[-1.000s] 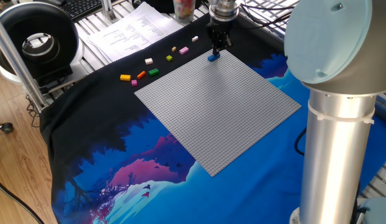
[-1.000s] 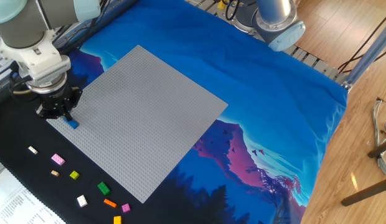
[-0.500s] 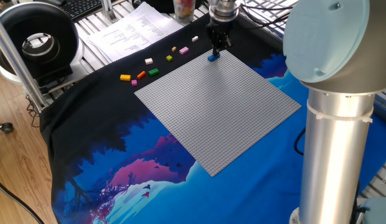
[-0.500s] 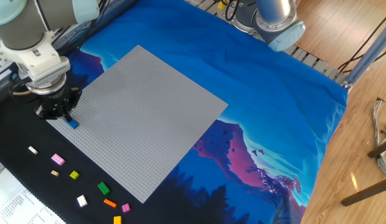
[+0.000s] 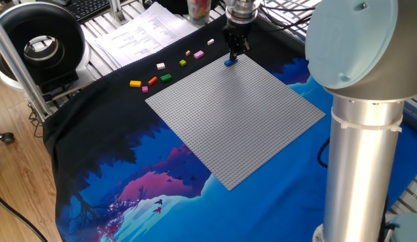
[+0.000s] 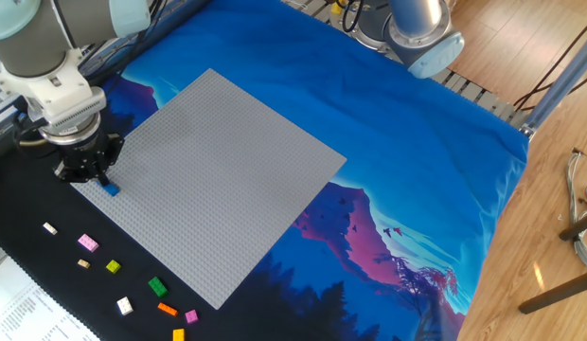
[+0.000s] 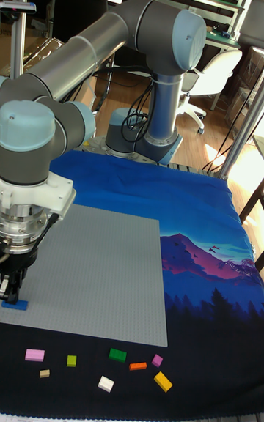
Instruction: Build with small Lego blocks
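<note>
A blue brick [image 5: 230,62] sits on the far corner of the grey baseplate [image 5: 235,114]. My gripper [image 5: 235,54] stands straight over it, fingertips down at the brick and fingers close together on it. The other fixed view shows the same gripper [image 6: 93,173] and blue brick [image 6: 110,188] at the plate's left corner, and so does the tall view: gripper [image 7: 10,289], brick [image 7: 15,305]. Several small Lego blocks lie loose on the black cloth beside the plate, among them a yellow one [image 5: 135,84], a green one [image 5: 166,78], a pink one [image 6: 87,243] and a white one [image 7: 106,384].
Printed papers [image 5: 144,30] and a black round device [image 5: 40,44] lie beyond the loose bricks. A jar [image 5: 198,8] stands behind the gripper. The arm's thick grey column [image 5: 360,154] rises at the near right of the blue cloth.
</note>
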Tool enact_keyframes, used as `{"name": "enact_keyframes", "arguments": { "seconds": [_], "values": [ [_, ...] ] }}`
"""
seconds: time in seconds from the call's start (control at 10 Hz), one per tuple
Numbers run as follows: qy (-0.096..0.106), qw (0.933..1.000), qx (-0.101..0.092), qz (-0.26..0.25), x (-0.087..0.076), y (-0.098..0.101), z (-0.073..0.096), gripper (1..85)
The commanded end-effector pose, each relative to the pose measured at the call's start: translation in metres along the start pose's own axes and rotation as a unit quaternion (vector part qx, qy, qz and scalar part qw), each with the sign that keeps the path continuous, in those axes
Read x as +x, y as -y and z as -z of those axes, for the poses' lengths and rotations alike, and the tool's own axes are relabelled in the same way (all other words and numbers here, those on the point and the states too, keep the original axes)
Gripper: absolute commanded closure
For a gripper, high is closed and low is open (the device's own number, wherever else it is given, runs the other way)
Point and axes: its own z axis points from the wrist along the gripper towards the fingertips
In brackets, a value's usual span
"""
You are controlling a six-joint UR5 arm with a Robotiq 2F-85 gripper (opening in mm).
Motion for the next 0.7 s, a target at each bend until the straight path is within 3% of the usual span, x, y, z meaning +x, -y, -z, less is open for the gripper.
{"name": "enact_keyframes", "arguments": {
  "seconds": [0.0, 0.4, 0.6],
  "values": [
    [0.004, 1.0000, 0.002, -0.005, -0.0002, 0.0005, 0.0008, 83.3],
    [-0.001, 1.0000, 0.002, -0.004, 0.0003, 0.0009, 0.0046, 83.7],
    [-0.002, 1.0000, 0.000, 0.000, 0.0013, 0.0036, -0.0016, 83.7]
  ]
}}
